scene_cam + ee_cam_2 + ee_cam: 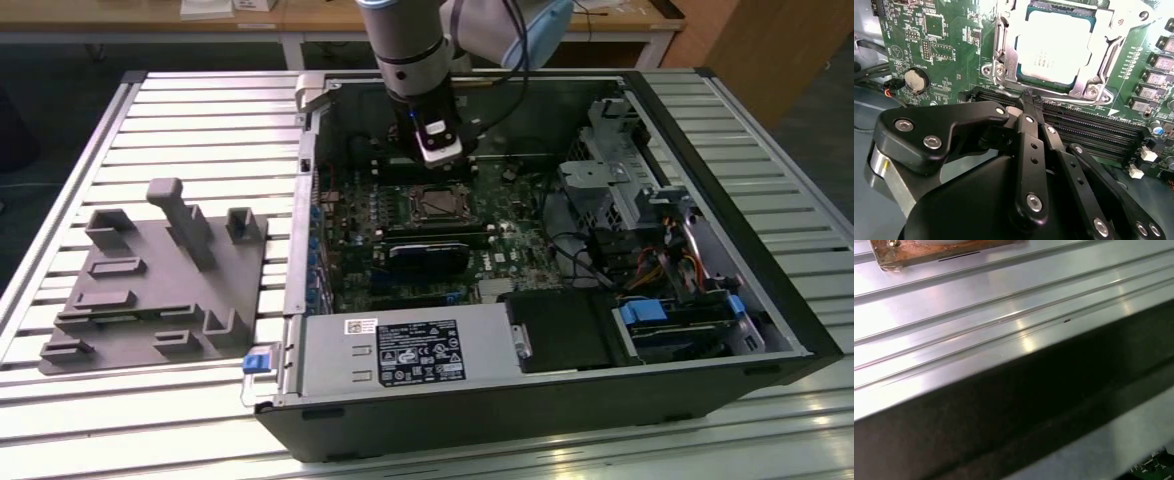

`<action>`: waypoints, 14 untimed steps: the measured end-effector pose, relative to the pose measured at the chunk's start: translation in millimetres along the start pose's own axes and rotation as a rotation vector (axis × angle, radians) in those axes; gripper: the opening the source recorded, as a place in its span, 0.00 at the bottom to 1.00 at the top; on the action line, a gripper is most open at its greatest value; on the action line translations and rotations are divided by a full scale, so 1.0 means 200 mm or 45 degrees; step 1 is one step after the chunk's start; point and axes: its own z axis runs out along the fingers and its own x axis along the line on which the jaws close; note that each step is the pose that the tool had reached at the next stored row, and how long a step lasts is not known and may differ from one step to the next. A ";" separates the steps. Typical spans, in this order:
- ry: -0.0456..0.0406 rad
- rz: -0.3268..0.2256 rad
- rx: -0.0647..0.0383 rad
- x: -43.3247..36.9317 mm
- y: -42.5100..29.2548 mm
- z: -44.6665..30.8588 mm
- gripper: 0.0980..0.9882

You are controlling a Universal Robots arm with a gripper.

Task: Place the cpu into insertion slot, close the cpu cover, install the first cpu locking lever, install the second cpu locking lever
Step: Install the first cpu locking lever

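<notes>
The cpu (1056, 47) lies flat in its socket on the green motherboard, its pale metal top facing up. The silvery cpu cover (1004, 55) is folded down around it, framing the chip through its window. In the exterior view the socket with the cpu (438, 203) sits mid-board inside the open computer case. My gripper (442, 152) hangs just behind the socket, a little above the board. In the second wrist view my gripper (1029, 101) has its black fingers (1026, 145) pressed together at the tip with nothing between them, close to the socket's edge and over the memory slots.
Black memory slots (1094, 132) and a coin battery (916, 80) flank the socket. The case holds a power supply (400, 350), a black card (430, 250), and drive cages with cables (641, 210). A grey fixture (147, 280) lies on the slatted table (1004, 305).
</notes>
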 end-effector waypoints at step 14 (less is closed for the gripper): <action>-0.006 0.014 0.011 0.002 0.008 0.014 0.01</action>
